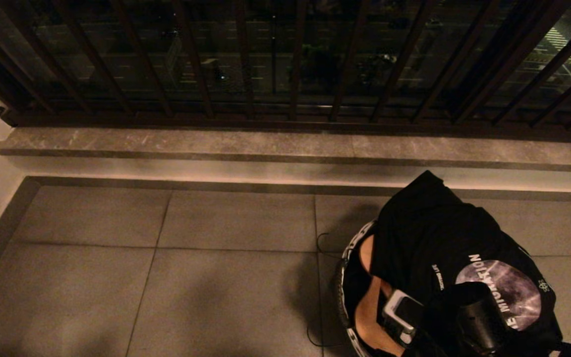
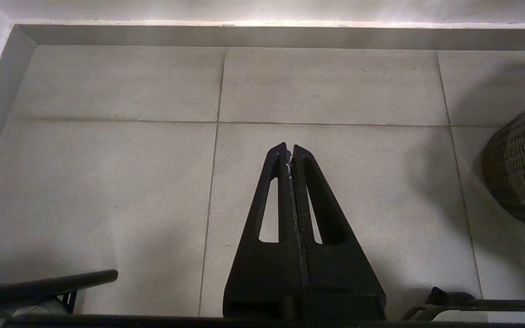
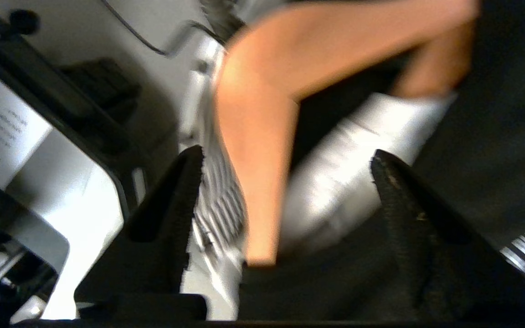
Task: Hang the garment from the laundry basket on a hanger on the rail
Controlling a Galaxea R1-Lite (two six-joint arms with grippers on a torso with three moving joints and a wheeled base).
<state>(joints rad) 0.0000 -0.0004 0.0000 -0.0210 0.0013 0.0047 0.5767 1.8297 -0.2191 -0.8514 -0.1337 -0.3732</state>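
Tiled balcony floor [image 1: 191, 277], dark window bars behind. Basket [image 1: 345, 267] at right with black shirt [image 1: 429, 238] heaped over it, on a wooden hanger [image 3: 253, 136]. Right tool [image 3: 285, 182] spread wide over the hanger, holding nothing, likely lining up a grab. Left tool [image 2: 290, 155] closed, parked.

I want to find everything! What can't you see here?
- Basket: head view, mostly covered by the black shirt.
- Wooden hanger: right wrist view, blurred; half under the shirt.
- Rail: in no view.
- Right gripper: head view, cut off by the bottom edge.
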